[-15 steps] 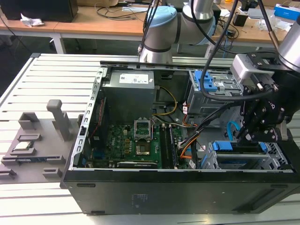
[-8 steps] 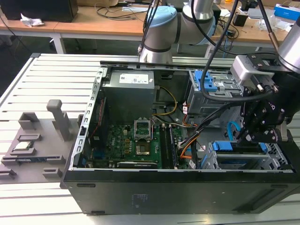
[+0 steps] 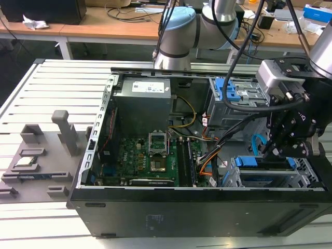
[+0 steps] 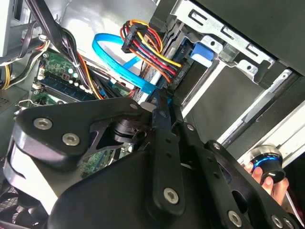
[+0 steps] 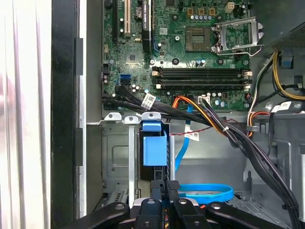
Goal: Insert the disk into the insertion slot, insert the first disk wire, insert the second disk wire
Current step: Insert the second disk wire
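On the slatted grey desk (image 3: 62, 78), the disk (image 3: 262, 162) sits in the insertion slot (image 3: 306, 179) while the jaws of the gripper (image 4: 159, 102) look clenched beside the blue wire (image 4: 116, 62), which could snag or bend.

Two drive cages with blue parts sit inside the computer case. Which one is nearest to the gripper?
The lower cage, at the case's front corner on the exterior view's right: the gripper hangs directly over it. The other cage lies farther back.

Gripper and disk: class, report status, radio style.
Black gripper low over silver perforated insertion slot. Blue-framed disk seated in slot. Light-blue flat wire at fingertips; grip unconfirmed.
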### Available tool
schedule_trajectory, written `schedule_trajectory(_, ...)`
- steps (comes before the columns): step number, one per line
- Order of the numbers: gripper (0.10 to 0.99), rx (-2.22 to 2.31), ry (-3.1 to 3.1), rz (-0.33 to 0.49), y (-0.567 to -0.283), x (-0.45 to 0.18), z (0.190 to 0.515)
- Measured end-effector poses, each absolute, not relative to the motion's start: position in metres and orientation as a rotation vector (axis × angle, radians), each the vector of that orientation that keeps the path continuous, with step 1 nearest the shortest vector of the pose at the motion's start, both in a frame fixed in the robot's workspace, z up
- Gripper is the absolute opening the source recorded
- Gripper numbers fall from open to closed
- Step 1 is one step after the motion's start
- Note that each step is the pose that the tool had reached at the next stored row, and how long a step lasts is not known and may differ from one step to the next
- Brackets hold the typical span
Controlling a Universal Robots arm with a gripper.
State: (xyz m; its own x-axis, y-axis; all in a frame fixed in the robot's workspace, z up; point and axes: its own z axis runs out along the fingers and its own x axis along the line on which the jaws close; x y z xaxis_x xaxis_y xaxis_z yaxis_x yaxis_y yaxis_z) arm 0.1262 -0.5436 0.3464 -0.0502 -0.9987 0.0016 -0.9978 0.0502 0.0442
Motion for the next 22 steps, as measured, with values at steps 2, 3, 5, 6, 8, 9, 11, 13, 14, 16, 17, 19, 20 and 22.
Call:
schedule_trajectory(2, 0.161, 2.152, -2.260, -0.067, -0.5436, 0.1262, 0.3467)
schedule_trajectory(3, 0.161, 2.154, -2.261, -0.070, -0.5437, 0.1262, 0.3467)
schedule_trajectory(5, 0.161, 2.156, -2.260, -0.071, -0.5448, 0.1262, 0.3466)
schedule_trajectory(6, 0.161, 2.157, -2.258, -0.071, -0.5454, 0.1262, 0.3466)
schedule_trajectory(8, 0.161, 2.162, -2.253, -0.071, -0.5464, 0.1262, 0.3466)
schedule_trajectory(9, 0.161, 2.163, -2.253, -0.071, -0.5465, 0.1262, 0.3466)
schedule_trajectory(11, 0.161, 2.163, -2.253, -0.071, -0.5465, 0.1262, 0.3456)
schedule_trajectory(13, 0.161, 2.163, -2.252, -0.071, -0.5465, 0.1262, 0.3438)
schedule_trajectory(14, 0.161, 2.163, -2.252, -0.071, -0.5465, 0.1262, 0.3435)
schedule_trajectory(16, 0.161, 2.164, -2.252, -0.071, -0.5465, 0.1262, 0.3424)
schedule_trajectory(17, 0.161, 2.164, -2.252, -0.071, -0.5466, 0.1262, 0.3416)
schedule_trajectory(19, 0.161, 2.164, -2.251, -0.071, -0.5466, 0.1262, 0.3400)
schedule_trajectory(20, 0.161, 2.164, -2.251, -0.070, -0.5466, 0.1262, 0.3399)
schedule_trajectory(22, 0.173, 2.163, -2.251, -0.069, -0.5466, 0.1262, 0.3397)
